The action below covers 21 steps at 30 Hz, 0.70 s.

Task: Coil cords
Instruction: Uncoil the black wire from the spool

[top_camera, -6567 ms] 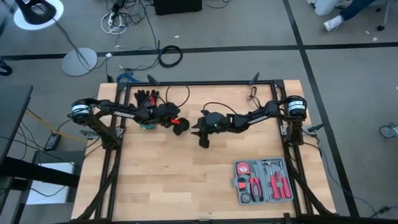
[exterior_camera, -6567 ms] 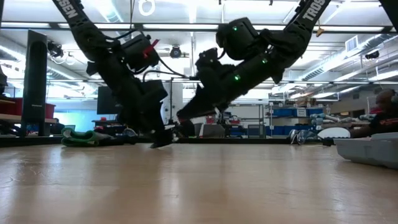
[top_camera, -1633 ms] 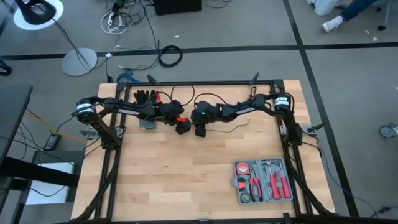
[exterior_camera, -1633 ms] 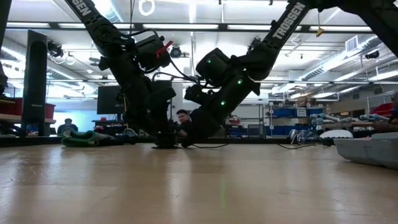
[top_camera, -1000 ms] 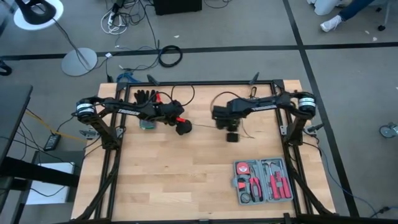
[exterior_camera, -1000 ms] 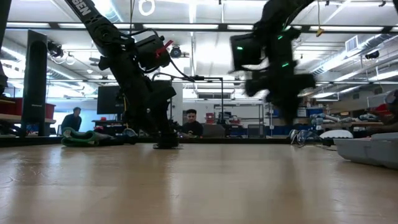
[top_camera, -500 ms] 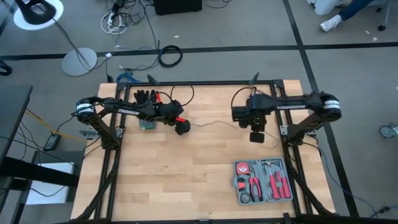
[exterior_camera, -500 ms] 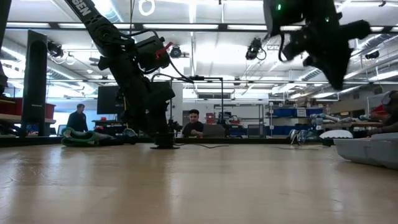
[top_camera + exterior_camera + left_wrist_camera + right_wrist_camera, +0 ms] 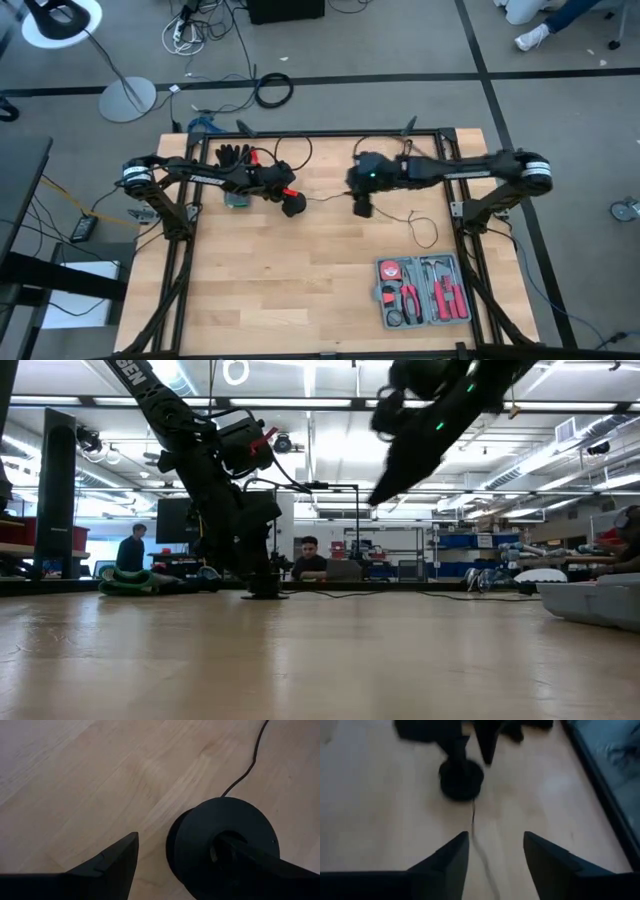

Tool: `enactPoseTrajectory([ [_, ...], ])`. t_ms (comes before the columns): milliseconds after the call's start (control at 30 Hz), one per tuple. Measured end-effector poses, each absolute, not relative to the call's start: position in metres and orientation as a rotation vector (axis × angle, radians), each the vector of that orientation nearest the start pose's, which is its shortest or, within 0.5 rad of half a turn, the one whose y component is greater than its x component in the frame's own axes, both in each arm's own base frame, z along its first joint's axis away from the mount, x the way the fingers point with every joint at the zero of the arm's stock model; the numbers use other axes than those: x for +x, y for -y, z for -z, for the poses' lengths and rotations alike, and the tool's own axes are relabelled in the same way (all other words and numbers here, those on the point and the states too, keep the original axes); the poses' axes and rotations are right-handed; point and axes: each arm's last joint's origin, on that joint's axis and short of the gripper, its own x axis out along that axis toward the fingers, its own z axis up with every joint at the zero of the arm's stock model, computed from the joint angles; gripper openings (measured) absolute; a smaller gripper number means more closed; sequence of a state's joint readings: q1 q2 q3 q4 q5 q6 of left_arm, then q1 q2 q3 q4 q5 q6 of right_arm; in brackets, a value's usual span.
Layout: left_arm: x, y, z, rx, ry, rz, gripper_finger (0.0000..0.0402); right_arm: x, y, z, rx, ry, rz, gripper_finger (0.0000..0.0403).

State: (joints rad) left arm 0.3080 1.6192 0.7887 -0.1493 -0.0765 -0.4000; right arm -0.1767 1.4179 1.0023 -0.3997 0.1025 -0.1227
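Note:
The cord's small round black disc (image 9: 225, 845) lies flat on the wood, left of the table's middle, under my left gripper (image 9: 291, 203). That gripper is open, with one finger on the disc and the other beside it. The thin black wire (image 9: 330, 197) runs from the disc toward the right and ends in a slack loop (image 9: 425, 233) on the table. My right gripper (image 9: 495, 855) hangs open in the air above the wire (image 9: 479, 847), right of the disc (image 9: 461, 779), touching nothing. My left gripper has one fingertip (image 9: 235, 851) set down on the middle of the disc's top face (image 9: 216, 851), slanting down from above. The other finger (image 9: 117, 857) stands beside the disc, clear of it. The disc lies flat on the table.
A grey tool case (image 9: 424, 290) with red-handled tools sits at the near right. A black glove (image 9: 235, 157) and a small green thing (image 9: 238, 201) lie at the far left. A black frame (image 9: 330, 134) runs round the table. People sit in the room behind (image 9: 307, 558).
My right gripper went toward the table's right edge with the wire stretched out behind it. It has since risen and come back toward the middle. The wire's right part now lies slack in a loop on the table, free of the gripper. The disc has stayed in place.

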Motion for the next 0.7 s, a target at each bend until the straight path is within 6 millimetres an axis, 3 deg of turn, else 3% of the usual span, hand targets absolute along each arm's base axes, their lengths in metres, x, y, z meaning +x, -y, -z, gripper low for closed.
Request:
enactPoseTrajectory([
  [167,0.281,-0.092,-0.146,-0.478,-0.898,-0.546,0.0264,0.331,0.067,-0.207,-0.169,-0.686,0.213,0.0202],
  [433,0.282,-0.092,-0.146,-0.478,-0.896,-0.545,0.0264,0.379,0.08,-0.135,-0.198,-0.722,0.205,0.0213],
  [533,0.282,-0.092,-0.146,-0.479,-0.895,-0.544,0.0264,0.388,0.08,-0.124,-0.198,-0.744,0.196,0.0202],
  [700,0.283,-0.092,-0.147,-0.478,-0.88,-0.541,0.0264,0.391,0.079,-0.122,-0.165,-0.749,0.125,0.016],
])
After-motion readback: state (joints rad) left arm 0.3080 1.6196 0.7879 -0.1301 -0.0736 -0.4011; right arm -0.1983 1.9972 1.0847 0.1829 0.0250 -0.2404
